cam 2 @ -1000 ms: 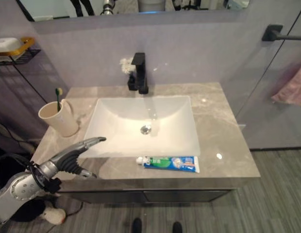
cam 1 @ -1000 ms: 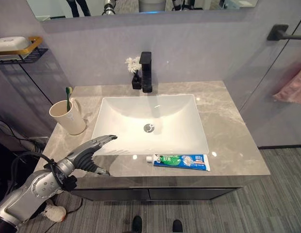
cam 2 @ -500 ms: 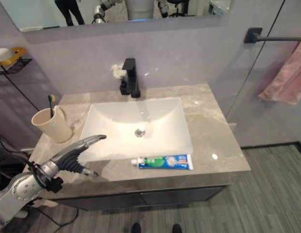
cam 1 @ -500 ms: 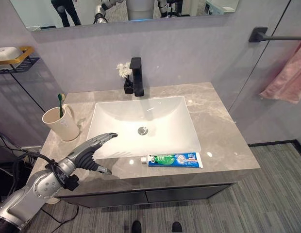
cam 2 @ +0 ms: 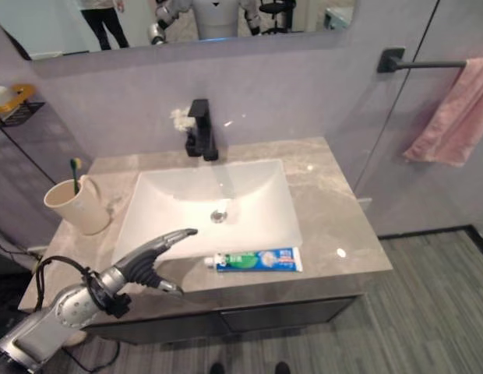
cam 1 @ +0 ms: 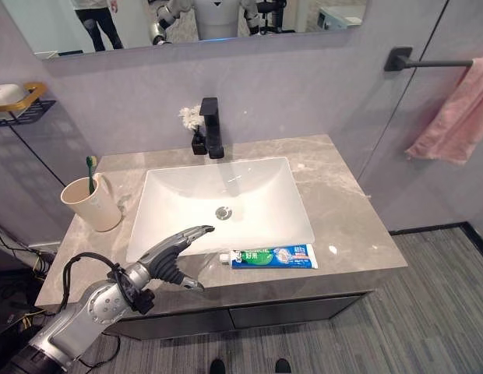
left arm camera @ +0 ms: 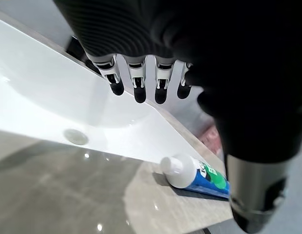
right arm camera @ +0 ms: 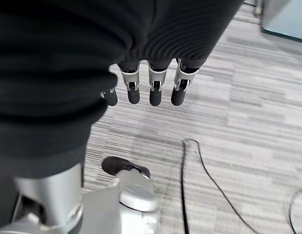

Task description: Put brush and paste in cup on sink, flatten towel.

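Observation:
A blue and green toothpaste tube (cam 1: pixel 273 255) lies on the grey counter (cam 1: pixel 343 210) along the basin's front edge, white cap to the left. My left hand (cam 1: pixel 167 253) hovers open just left of that cap, fingers (left arm camera: pixel 136 87) straight and apart from the tube (left arm camera: pixel 197 174). A beige cup (cam 1: pixel 89 204) stands at the counter's left end with a green toothbrush (cam 1: pixel 90 167) upright in it. A pink towel (cam 1: pixel 452 117) hangs bunched from a black bar (cam 1: pixel 428 62) on the right wall. My right hand (right arm camera: pixel 141 92) hangs open above the floor, holding nothing.
The white basin (cam 1: pixel 218 204) takes up the counter's middle, with a black tap (cam 1: pixel 211 128) and a small flower vase (cam 1: pixel 193 132) behind it. A wire shelf (cam 1: pixel 15 97) holding soap hangs on the left wall. A mirror (cam 1: pixel 187 19) spans the wall above.
The camera has shifted, bringing more of the towel into view. My left hand has moved right along the counter's front edge, closer to the toothpaste cap.

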